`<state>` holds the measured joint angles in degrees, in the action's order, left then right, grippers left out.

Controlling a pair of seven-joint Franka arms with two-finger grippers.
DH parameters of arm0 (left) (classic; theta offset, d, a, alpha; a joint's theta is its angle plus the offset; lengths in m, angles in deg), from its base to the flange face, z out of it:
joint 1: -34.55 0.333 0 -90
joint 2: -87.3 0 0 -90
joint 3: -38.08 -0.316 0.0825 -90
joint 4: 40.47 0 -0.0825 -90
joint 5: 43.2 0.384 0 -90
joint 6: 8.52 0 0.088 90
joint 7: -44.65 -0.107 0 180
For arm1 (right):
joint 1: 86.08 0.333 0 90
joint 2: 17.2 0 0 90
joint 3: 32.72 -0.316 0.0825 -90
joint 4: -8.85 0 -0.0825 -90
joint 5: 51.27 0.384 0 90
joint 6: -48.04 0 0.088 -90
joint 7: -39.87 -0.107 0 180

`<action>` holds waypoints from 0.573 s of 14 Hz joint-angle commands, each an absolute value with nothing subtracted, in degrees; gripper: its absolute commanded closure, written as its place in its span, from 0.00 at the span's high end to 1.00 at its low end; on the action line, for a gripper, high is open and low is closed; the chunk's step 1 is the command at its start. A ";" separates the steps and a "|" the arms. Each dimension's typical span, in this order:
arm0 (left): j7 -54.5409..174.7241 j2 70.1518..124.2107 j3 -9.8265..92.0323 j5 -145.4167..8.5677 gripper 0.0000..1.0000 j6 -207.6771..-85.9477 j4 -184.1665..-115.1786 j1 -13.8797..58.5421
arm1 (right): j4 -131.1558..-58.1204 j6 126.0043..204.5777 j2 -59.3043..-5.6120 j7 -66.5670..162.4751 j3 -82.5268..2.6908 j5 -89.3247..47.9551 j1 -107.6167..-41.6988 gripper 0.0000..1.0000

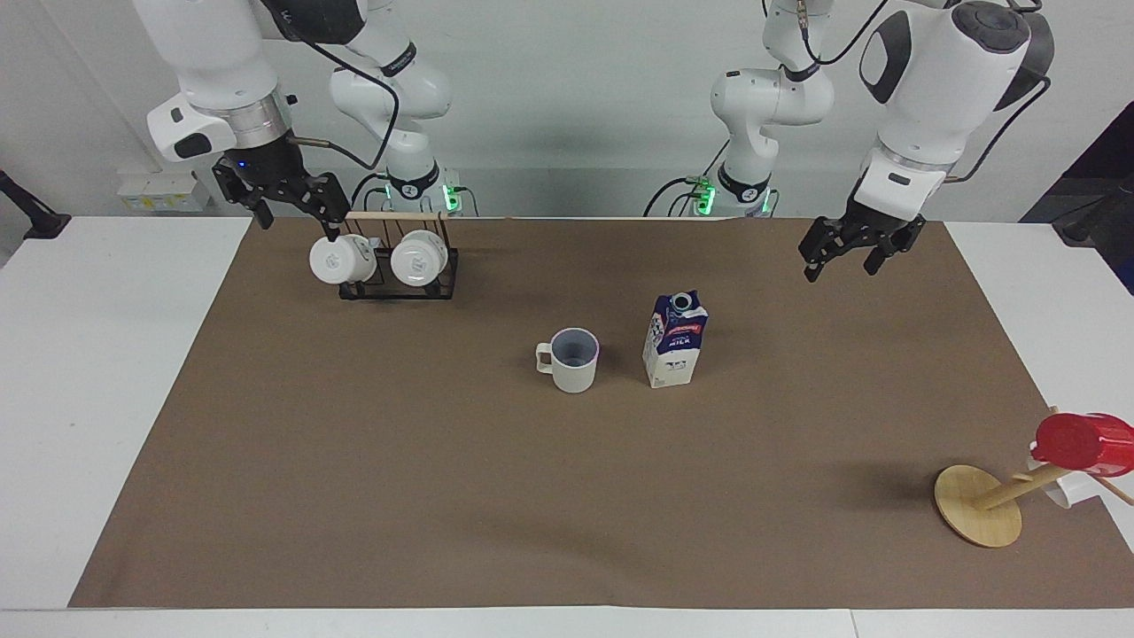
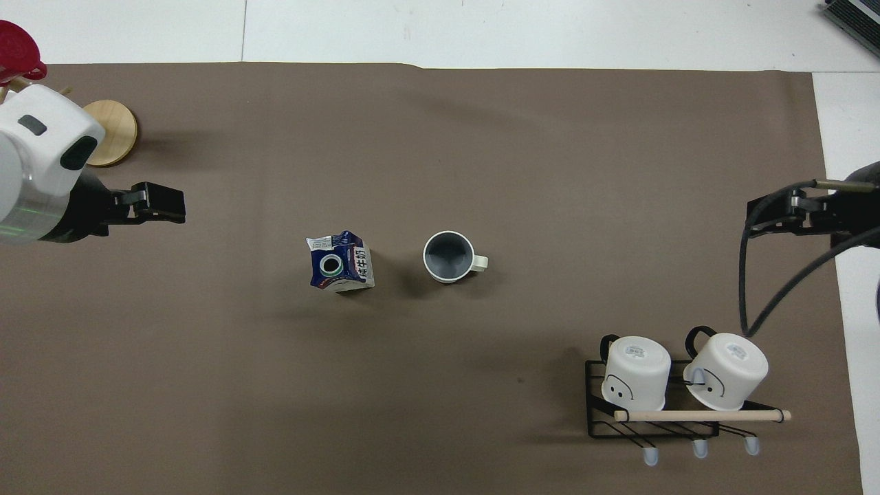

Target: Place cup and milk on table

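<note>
The cream-white cup stands upright in the middle of the brown mat of the table. Its handle points toward the right arm's end. The blue and white milk stands upright beside it, toward the left arm's end. My left gripper hangs open and empty over the mat, apart from the milk, toward its own end. At the mat's right-arm end, my right gripper hovers open and empty farther from the robots than the mug rack.
A black wire rack with two white mugs stands close to the robots at the right arm's end. A wooden stand carrying a red cup stands at the mat's corner farthest from the robots, at the left arm's end.
</note>
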<state>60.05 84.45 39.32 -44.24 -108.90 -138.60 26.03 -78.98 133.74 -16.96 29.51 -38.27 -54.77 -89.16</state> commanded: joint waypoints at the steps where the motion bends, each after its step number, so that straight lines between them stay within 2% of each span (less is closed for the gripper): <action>1: 59.41 83.52 39.48 -43.73 1.00 -104.94 -135.50 26.90 | -79.92 132.60 -15.36 35.12 -38.26 -53.74 -90.30 1.00; 8: 58.98 83.69 39.04 -44.08 1.00 -102.47 -134.69 28.91 | -79.74 133.21 -15.10 35.03 -38.34 -53.65 -89.78 1.00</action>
